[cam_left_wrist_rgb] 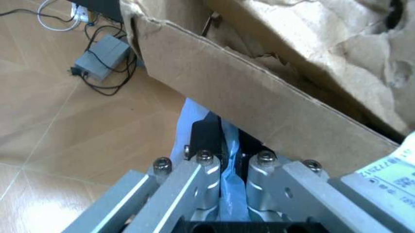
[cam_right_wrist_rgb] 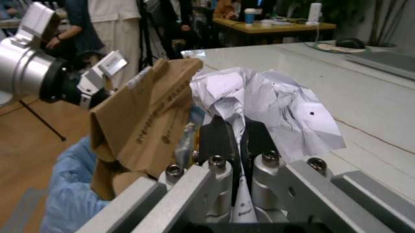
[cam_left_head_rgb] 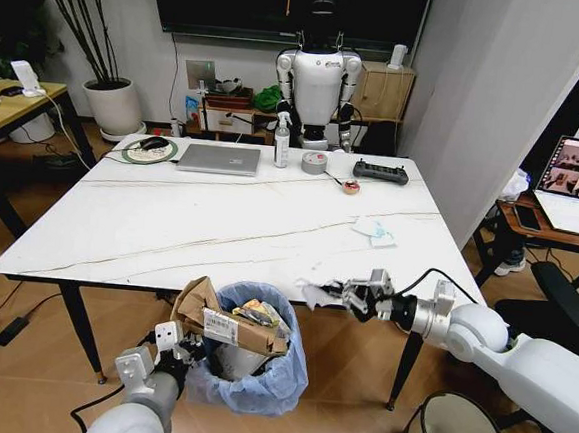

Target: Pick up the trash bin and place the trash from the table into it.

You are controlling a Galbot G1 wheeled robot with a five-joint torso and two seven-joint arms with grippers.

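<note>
The trash bin [cam_left_head_rgb: 256,359] hangs just below the near edge of the table [cam_left_head_rgb: 168,227], carried by the left gripper [cam_left_head_rgb: 181,346], whose fingers are pressed together on the bin's rim and blue liner. A torn cardboard box [cam_left_head_rgb: 223,322] juts from the bin's mouth. The right gripper [cam_left_head_rgb: 348,295] is level with the table's near edge, right of the bin, pinching a crumpled white paper [cam_left_head_rgb: 317,293].

Handling, as judged: the paper is light, soft and crushable; a pinch at its bunched centre should suffice, though it may snag or drift on release. The liner is thin and slippery, so the rim grip looks marginal.

Obstructions: the box covers much of the bin's mouth, leaving a narrow gap on the side nearer the right gripper. One white tissue [cam_left_head_rgb: 374,231] lies on the table beyond the right gripper. A laptop [cam_left_head_rgb: 219,159], tape roll [cam_left_head_rgb: 315,162] and bottle [cam_left_head_rgb: 282,142] stand at the table's far edge.
</note>
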